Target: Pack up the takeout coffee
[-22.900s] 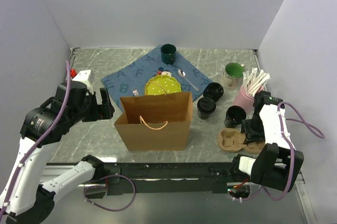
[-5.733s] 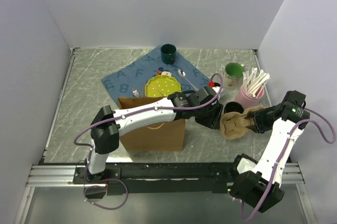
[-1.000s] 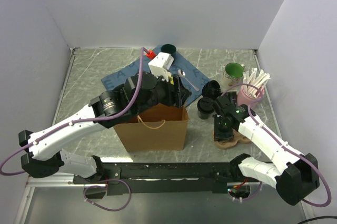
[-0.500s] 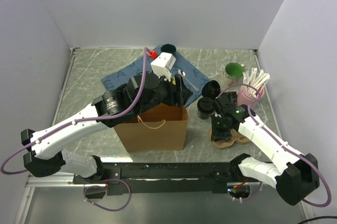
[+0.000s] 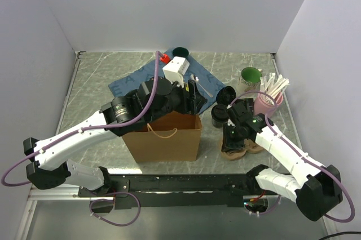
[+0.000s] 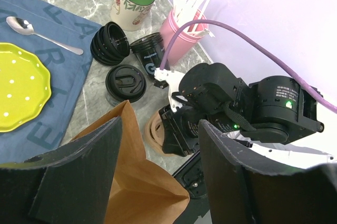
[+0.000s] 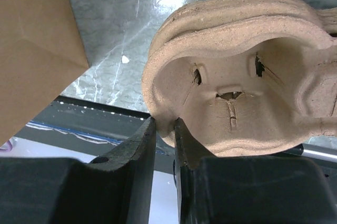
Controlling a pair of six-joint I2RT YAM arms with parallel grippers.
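Right gripper [image 7: 164, 125] pinches the carrier [image 7: 231, 92] rim, left gripper [image 6: 160, 129] hangs wide; cups [image 5: 220, 115] look light and crushable, best gripped gently around the sides.

Right of your paper bag [image 5: 163, 136] stand the cups [image 5: 220, 115]; the carrier [image 5: 248, 149] lies right too, nearer you; the plate [image 6: 18, 92] sits behind.

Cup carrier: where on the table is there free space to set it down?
Free: the bare table left of the paper bag and blue mat, up to the left wall. Crowded: the right side, among the black cups, mug and pink straw holder.
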